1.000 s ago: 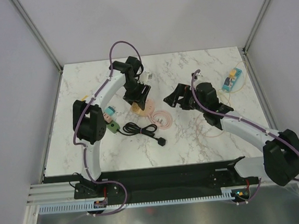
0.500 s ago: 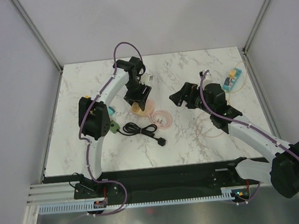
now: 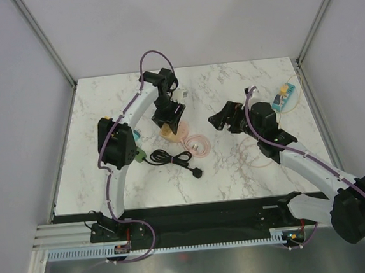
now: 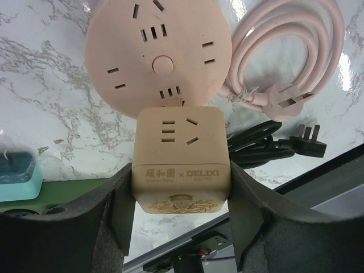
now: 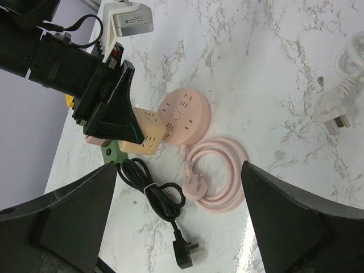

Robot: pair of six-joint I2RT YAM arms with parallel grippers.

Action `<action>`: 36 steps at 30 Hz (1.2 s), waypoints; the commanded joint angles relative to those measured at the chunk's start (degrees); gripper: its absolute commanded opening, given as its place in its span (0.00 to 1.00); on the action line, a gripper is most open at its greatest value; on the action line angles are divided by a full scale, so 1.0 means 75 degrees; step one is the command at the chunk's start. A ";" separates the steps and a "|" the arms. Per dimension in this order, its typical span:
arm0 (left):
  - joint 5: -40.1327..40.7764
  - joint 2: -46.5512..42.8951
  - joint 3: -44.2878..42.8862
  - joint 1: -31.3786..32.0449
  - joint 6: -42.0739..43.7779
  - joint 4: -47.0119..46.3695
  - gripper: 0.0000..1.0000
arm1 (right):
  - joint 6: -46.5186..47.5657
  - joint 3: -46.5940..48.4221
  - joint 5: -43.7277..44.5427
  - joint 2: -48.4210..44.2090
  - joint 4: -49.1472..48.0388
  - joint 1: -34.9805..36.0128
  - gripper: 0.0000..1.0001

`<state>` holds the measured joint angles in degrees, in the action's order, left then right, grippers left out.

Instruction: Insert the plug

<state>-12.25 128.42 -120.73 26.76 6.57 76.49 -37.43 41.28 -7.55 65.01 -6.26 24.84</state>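
Your left tool (image 4: 181, 193) clamps the beige plastic cube adapter (image 4: 181, 149) at the edge of the round pink power strip (image 4: 158, 54). Your right tool (image 5: 179, 170) gapes wide, holding nothing.

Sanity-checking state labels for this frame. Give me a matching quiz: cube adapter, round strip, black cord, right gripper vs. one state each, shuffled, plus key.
Things:
1. cube adapter
2. round strip
3. black cord
4. right gripper

States:
A. open, holding nothing
B. bundled on the table, plug free
C. clamped in the left gripper
D. pink, lying flat, sockets up

Pairs: 1-C, 2-D, 3-B, 4-A
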 commanded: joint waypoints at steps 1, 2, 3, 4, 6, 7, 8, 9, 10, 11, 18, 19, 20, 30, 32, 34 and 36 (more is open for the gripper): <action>0.0063 0.0256 -0.0472 0.0029 -0.0149 0.0044 0.02 | 0.0186 -0.0043 0.0128 -0.0172 -0.0056 -0.0066 0.98; 0.0075 0.0268 -0.0508 0.0029 -0.0172 0.0055 0.02 | 0.0198 -0.0031 0.0128 -0.0161 -0.0056 -0.0078 0.98; 0.0098 0.0291 -0.0555 0.0041 -0.0173 0.0044 0.02 | 0.0198 -0.0019 0.0105 -0.0137 -0.0044 -0.0101 0.98; 0.0133 0.0291 -0.0555 0.0029 -0.0184 0.0044 0.02 | 0.0209 -0.0008 0.0093 -0.0126 -0.0044 -0.0090 0.98; 0.0192 0.0338 -0.0555 0.0029 -0.0173 0.0079 0.02 | 0.0233 0.0004 0.0069 -0.0137 -0.0009 -0.0113 0.98; 0.0250 0.0350 -0.0544 0.0041 -0.0161 0.0079 0.02 | 0.0233 -0.0007 0.0081 -0.0160 0.0014 -0.0124 0.98; 0.0262 0.0373 -0.0532 0.0041 -0.0161 0.0079 0.02 | 0.0233 -0.0031 0.0093 -0.0184 0.0015 -0.0125 0.98; 0.0274 0.0373 -0.0532 0.0041 -0.0161 0.0090 0.02 | 0.0221 -0.0054 0.0104 -0.0230 0.0003 -0.0136 0.98; 0.0262 0.0397 -0.0532 0.0041 -0.0161 0.0091 0.02 | 0.0221 -0.0066 0.0116 -0.0243 0.0003 -0.0136 0.98; 0.0297 0.0420 -0.0520 0.0029 -0.0172 0.0091 0.02 | 0.0210 -0.0066 0.0105 -0.0231 0.0015 -0.0148 0.98; 0.0544 0.0514 -0.0520 0.0041 -0.0453 0.0102 0.02 | 0.0186 -0.0007 0.0058 -0.0313 0.0038 -0.0183 0.98; 0.0567 0.0514 -0.0520 0.0041 -0.0477 0.0079 0.02 | 0.0174 -0.0007 0.0058 -0.0336 0.0038 -0.0195 0.98; 0.0613 0.0526 -0.0532 0.0041 -0.0535 0.0079 0.02 | 0.0174 -0.0007 0.0069 -0.0348 0.0038 -0.0195 0.98; 0.0883 0.0841 -0.0625 0.0029 -0.0805 0.0056 0.02 | 0.0233 -0.0007 0.0116 -0.0523 0.0155 -0.0230 0.98; 0.0837 0.0924 -0.0707 0.0041 -0.0817 0.0021 0.02 | 0.0291 -0.0008 0.0175 -0.0571 0.0214 -0.0230 0.98; 0.0848 0.1029 -0.0871 0.0017 -0.1003 0.0032 0.02 | 0.0315 0.0004 0.0233 -0.0594 0.0272 -0.0230 0.98; 0.0860 0.1076 -0.1012 0.0017 -0.1110 0.0032 0.02 | 0.0350 0.0039 0.0257 -0.0618 0.0296 -0.0242 0.98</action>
<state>-9.65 132.49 -127.13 27.11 0.60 78.06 -35.99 40.95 -6.94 61.76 -4.32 23.38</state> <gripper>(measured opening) 0.638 0.982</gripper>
